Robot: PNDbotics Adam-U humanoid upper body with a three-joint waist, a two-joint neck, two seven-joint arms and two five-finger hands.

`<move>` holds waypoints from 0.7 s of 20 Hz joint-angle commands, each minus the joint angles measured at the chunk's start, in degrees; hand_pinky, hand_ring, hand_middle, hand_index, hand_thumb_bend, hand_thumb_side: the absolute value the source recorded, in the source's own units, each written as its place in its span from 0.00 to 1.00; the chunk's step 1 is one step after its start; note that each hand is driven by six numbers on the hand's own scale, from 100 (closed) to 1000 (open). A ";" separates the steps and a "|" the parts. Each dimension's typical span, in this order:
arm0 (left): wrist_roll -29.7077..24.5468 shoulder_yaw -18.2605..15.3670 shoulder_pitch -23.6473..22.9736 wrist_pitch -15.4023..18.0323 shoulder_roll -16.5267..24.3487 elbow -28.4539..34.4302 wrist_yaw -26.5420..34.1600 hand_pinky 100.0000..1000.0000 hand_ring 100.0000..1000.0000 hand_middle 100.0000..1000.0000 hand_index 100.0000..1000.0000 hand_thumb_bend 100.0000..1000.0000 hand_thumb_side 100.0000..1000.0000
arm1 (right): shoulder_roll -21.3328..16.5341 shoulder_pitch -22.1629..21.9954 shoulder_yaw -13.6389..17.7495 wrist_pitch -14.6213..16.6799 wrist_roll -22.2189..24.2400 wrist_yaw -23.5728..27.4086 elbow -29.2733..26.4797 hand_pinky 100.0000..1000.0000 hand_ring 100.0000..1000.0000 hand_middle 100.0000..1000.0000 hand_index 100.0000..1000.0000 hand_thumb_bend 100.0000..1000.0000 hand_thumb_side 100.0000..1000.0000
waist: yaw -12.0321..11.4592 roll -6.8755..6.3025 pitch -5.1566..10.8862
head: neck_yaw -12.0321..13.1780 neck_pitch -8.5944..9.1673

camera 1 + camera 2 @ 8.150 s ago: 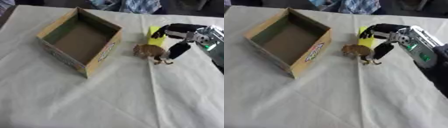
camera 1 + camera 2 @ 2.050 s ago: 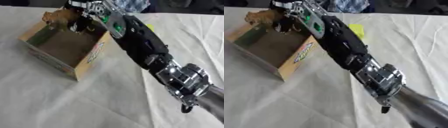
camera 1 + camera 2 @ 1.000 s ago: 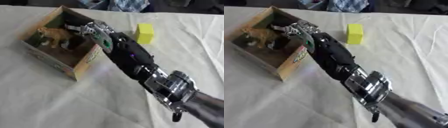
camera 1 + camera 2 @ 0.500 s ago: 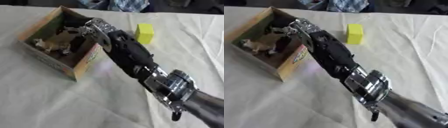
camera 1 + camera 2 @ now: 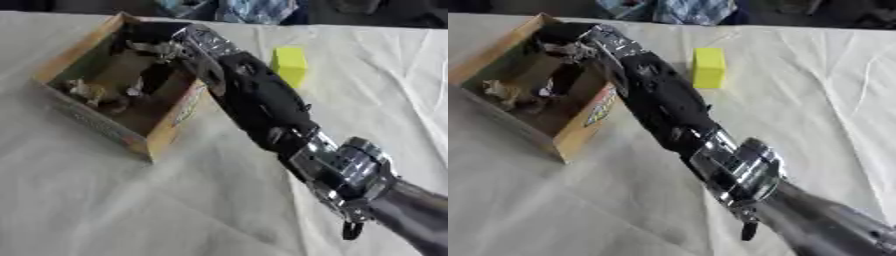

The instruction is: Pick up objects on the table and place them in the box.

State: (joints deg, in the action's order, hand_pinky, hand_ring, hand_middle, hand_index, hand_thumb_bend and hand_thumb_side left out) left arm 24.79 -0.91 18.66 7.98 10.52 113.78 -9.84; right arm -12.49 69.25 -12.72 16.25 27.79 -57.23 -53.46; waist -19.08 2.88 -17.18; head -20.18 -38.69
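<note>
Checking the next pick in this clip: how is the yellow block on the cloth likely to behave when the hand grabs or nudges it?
The yellow block looks rigid and flat-faced, so it probably won't roll. It stands about as tall as wide, so a nudge would more likely slide than tip it. The wrinkled tablecloth may resist sliding.

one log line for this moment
right hand: open over box | brown toy animal: in box | yellow block: on table | left hand: unseen

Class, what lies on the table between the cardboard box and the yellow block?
Only the right arm crosses between the box and the yellow block, seen in both eye views.
</note>
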 commanded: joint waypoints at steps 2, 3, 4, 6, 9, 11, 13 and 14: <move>0.14 -0.29 0.11 -0.22 0.94 0.81 -0.13 0.57 0.90 1.00 0.61 0.21 0.99 | -5.05 1.89 1.06 -2.34 3.26 9.22 -6.87 0.91 0.85 0.83 0.95 0.04 0.55 | 0.47 -0.53 1.59 | 1.55 -0.20; 0.17 -0.34 0.04 -0.24 1.06 0.81 -0.21 0.57 0.90 1.00 0.61 0.21 0.99 | -6.34 1.85 1.16 -3.12 4.23 11.19 -8.17 0.91 0.85 0.83 0.94 0.14 0.55 | 0.66 -0.54 1.68 | 1.92 -0.21; 0.21 -0.40 -0.05 -0.27 1.18 0.81 -0.28 0.57 0.90 1.00 0.61 0.21 0.99 | -7.82 1.72 1.20 -3.73 5.21 12.92 -9.45 0.91 0.85 0.83 0.94 0.14 0.55 | 0.89 -0.55 1.76 | 2.37 -0.18; 0.29 -0.49 -0.18 -0.32 1.40 0.81 -0.42 0.57 0.90 1.00 0.61 0.21 0.99 | -10.75 1.14 1.28 -4.58 6.86 15.75 -11.90 0.91 0.85 0.82 0.94 0.12 0.55 | 1.30 -0.55 1.88 | 3.15 -0.12; 0.31 -0.58 -0.39 -0.53 1.60 0.81 -0.60 0.57 0.90 1.00 0.61 0.21 0.99 | -14.78 -0.72 1.77 -5.73 8.54 19.65 -15.10 0.90 0.84 0.81 0.94 0.06 0.55 | 1.86 -0.63 1.99 | 4.01 0.02; 0.36 -0.66 -0.50 -0.64 1.71 0.81 -0.71 0.57 0.90 1.00 0.61 0.21 0.99 | -17.37 -2.39 2.43 -6.64 9.22 22.30 -17.09 0.89 0.83 0.81 0.94 0.02 0.56 | 2.18 -0.71 2.01 | 4.50 0.19; 0.39 -0.71 -0.62 -0.75 1.80 0.81 -0.81 0.56 0.90 1.00 0.61 0.21 0.99 | -19.80 -4.04 2.90 -7.42 9.70 24.33 -18.85 0.90 0.83 0.81 0.93 0.02 0.56 | 2.46 -0.78 2.03 | 4.97 0.32; 0.39 -0.72 -0.66 -0.80 1.83 0.81 -0.86 0.56 0.90 1.00 0.61 0.21 0.99 | -20.89 -4.80 3.00 -7.63 9.92 25.02 -19.55 0.90 0.83 0.81 0.93 0.03 0.56 | 2.58 -0.80 2.04 | 5.19 0.37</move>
State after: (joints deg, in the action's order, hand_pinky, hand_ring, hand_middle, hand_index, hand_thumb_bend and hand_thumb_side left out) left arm 25.16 -1.24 17.67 7.39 11.11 113.78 -10.35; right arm -30.62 63.46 -10.56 8.98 37.36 -33.71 -70.91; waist -16.47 2.41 -16.56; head -15.37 -38.70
